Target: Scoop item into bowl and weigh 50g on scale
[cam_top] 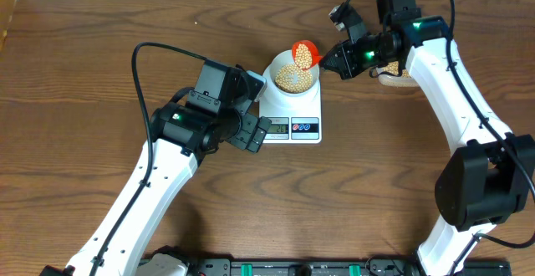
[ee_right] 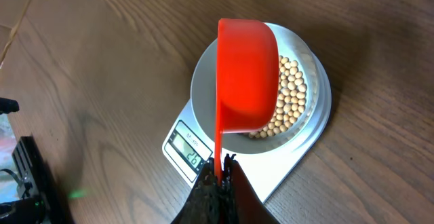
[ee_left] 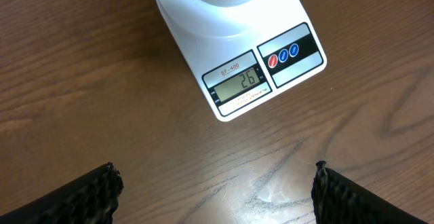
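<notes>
Right pincer (ee_right: 218, 172) holds red scoop (ee_right: 247, 75) over bowl (ee_right: 203, 95) — round tan beans (ee_right: 291, 95).

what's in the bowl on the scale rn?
Tan beans lie in the bowl in the right wrist view. The red scoop, held by the right gripper, covers the middle, so whatever is beneath it is hidden.

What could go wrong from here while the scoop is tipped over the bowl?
1. Overshoot: the display reads 26, and the red scoop in the right pincer holds beans; a fast tip could pass 50.
2. Spill: the scoop hangs over the bowl's rim, so beans may bounce onto the scale or table.
3. The open left pincer hovers close to the scale; touching it would skew the reading.
</notes>
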Available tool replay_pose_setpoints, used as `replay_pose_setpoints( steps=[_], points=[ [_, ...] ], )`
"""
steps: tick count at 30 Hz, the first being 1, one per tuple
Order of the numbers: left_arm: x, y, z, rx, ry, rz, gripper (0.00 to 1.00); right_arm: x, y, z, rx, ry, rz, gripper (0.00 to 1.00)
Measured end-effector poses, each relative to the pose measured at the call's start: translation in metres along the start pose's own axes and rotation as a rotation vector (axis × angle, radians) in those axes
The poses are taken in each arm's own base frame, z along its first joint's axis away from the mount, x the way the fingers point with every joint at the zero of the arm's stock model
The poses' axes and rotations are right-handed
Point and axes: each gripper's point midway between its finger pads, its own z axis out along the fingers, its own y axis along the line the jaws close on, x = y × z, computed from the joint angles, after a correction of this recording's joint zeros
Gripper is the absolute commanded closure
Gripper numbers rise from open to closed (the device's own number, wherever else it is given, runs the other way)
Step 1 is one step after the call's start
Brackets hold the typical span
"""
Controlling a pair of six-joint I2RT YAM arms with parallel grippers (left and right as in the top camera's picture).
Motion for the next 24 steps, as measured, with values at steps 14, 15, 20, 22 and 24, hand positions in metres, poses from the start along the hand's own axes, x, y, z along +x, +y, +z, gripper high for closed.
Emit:
replay_pose_setpoints(
  steps=[14, 15, 20, 22, 24],
  points=[
    [0.0000, 0.0000, 0.0000, 0.000, 0.000, 0.000, 0.08, 0.0006, 0.0001, 0.0000, 0.000, 0.002, -0.006, 0.99],
    [0.0000, 0.0000, 0.0000, 0.000, 0.000, 0.000, 0.08, 0.0006, 0.0001, 0.0000, 0.000, 0.002, -0.006, 0.99],
    [0.0000, 0.0000, 0.0000, 0.000, 0.000, 0.000, 0.08, 0.0006, 0.0001, 0.0000, 0.000, 0.002, -0.006, 0.99],
    [0.0000, 0.0000, 0.0000, 0.000, 0.000, 0.000, 0.08, 0.0006, 0.0001, 0.0000, 0.000, 0.002, -0.006, 0.99],
    [0.0000, 0.0000, 0.0000, 0.000, 0.000, 0.000, 0.08, 0.0006, 0.0001, 0.0000, 0.000, 0.002, -0.006, 0.99]
  ],
)
